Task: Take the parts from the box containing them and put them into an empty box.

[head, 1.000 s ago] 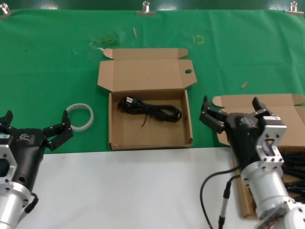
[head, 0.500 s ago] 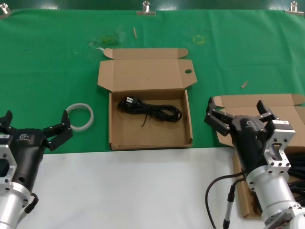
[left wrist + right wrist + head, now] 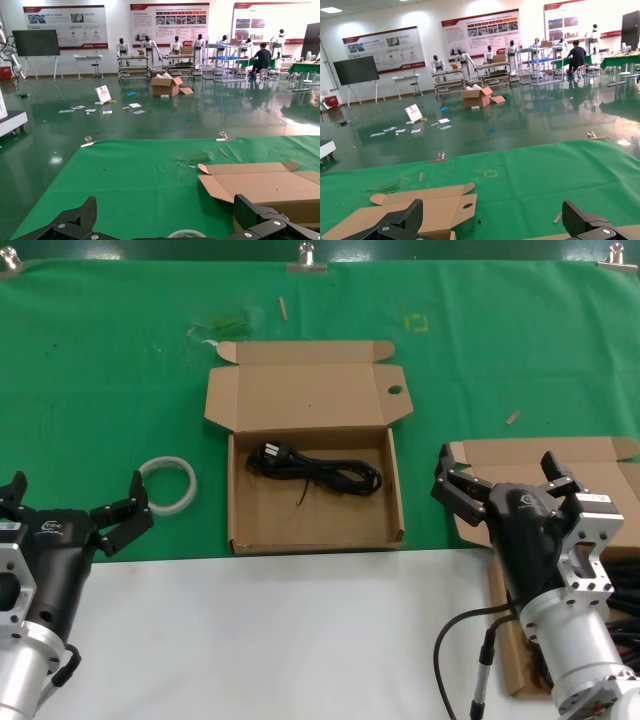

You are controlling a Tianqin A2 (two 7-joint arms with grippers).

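You get bright, even overhead light; soft shadows inside the open box; ceiling glare on the hall floor beyond it; focus sharp.

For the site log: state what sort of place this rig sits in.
Likely a robotics showroom or lab hall: humanoid robots lined up by racks, wall posters, glossy green floor beyond the green-clothed table.

— What colours are showing across the table?
— Green cloth is covering it, a white strip running along the near edge; both cardboard boxes are showing plain brown, holding a black cable.
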